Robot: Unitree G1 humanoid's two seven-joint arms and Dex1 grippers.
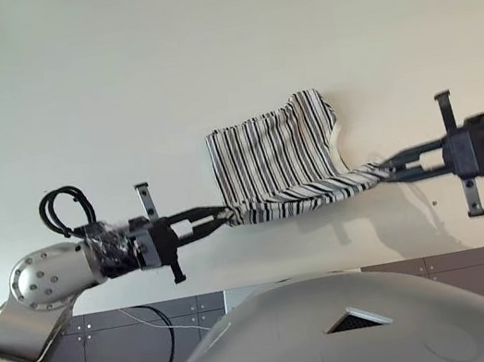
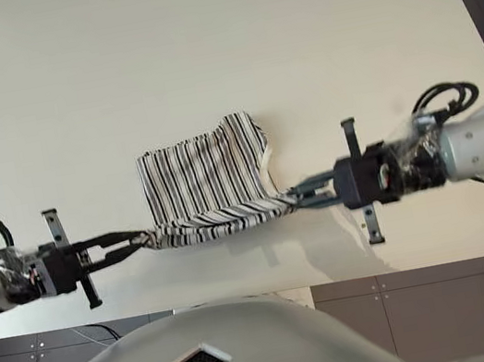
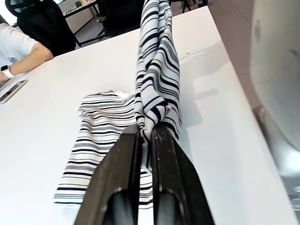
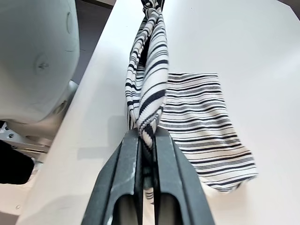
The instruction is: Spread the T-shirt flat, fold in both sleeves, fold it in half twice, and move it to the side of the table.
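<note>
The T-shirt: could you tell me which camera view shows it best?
The left eye view: the whole striped T-shirt shows on the table, its near edge stretched between both arms' jaws. The right eye view shows the same. Each wrist view shows the bunched cloth clamped in its own jaws, with part of the rest beyond.
</note>
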